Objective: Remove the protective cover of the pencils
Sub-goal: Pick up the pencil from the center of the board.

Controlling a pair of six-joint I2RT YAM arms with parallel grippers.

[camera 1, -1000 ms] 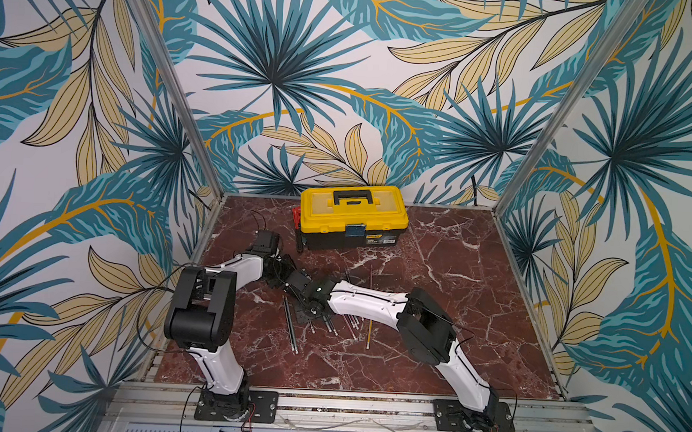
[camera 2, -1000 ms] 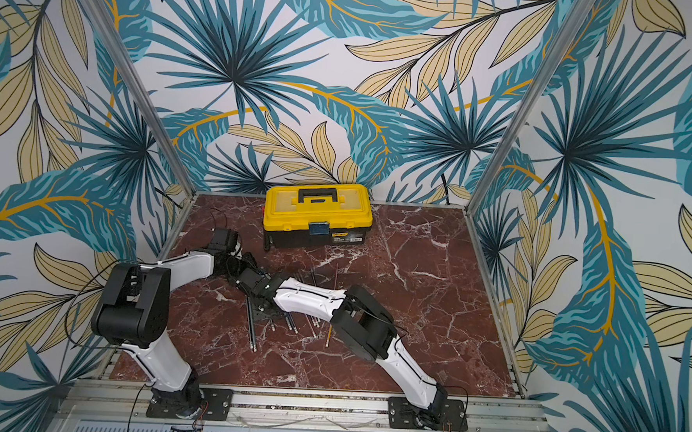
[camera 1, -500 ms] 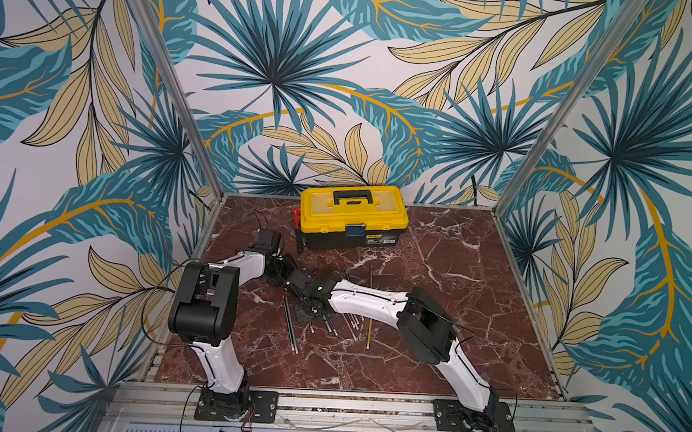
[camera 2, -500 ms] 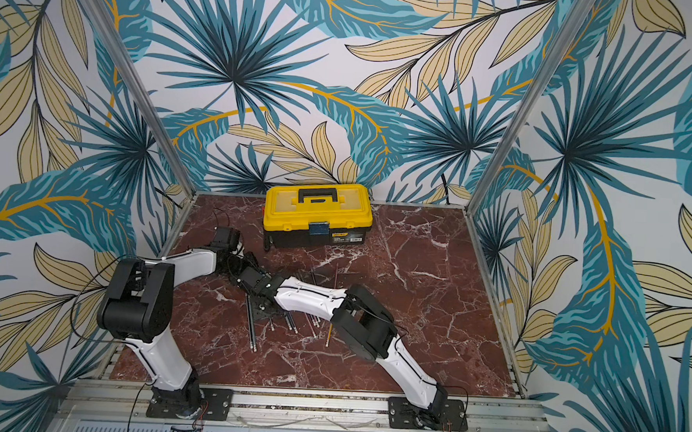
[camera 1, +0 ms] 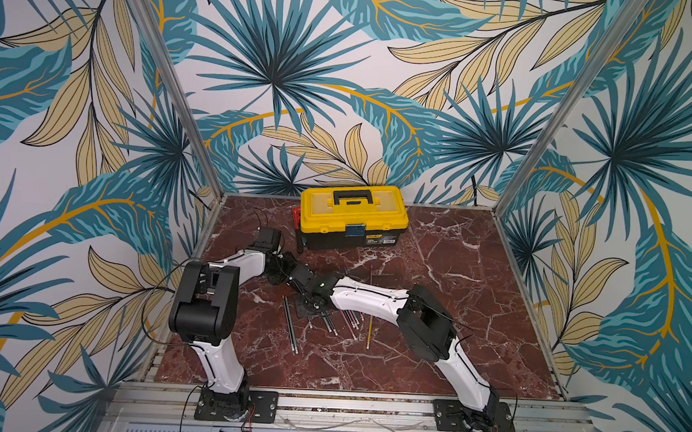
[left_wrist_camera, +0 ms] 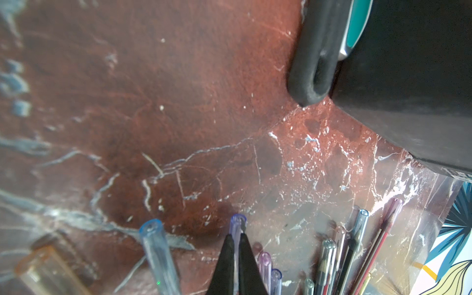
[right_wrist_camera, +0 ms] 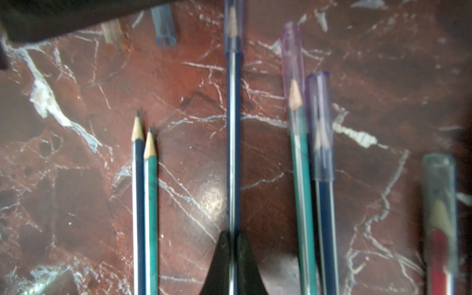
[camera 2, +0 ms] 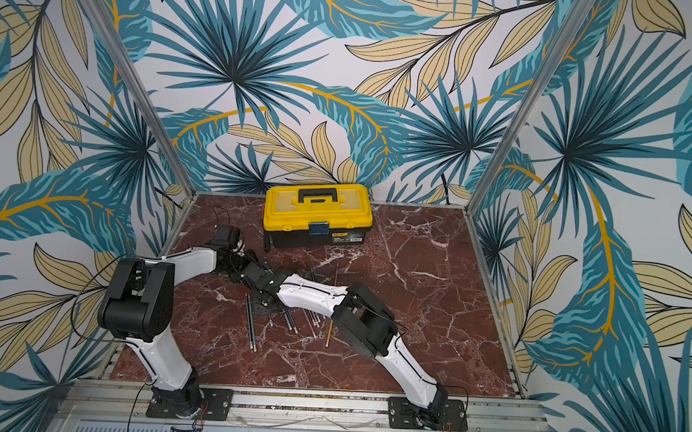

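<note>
The left arm (camera 1: 210, 299) rises from its base at the near left edge, folds at a black elbow and sends its white forearm far and rightward, low over the marble table (camera 1: 473, 313). The right arm (camera 1: 366, 299) climbs from the near right, bends at its own elbow and stretches its forearm leftward just above the scattered pencils (camera 1: 332, 324). The two wrists come together left of centre, a little nearer than the yellow toolbox (camera 1: 352, 213). In the right wrist view the right gripper (right_wrist_camera: 233, 246) has its jaws pinched on the shaft of a dark blue pencil (right_wrist_camera: 234, 132), whose sharpened tip sits inside a bluish translucent cap (right_wrist_camera: 233, 38). In the left wrist view the left gripper (left_wrist_camera: 236, 251) is clamped narrow on what looks to be that same cap, its rounded end showing just past the fingertips. Two loose caps (left_wrist_camera: 155, 250), one blue and one orange, lie on the marble beside it. Two bare pencils (right_wrist_camera: 144, 204) rest side by side, touching, and several capped pencils (right_wrist_camera: 323, 153) lie on the held pencil's other side.
</note>
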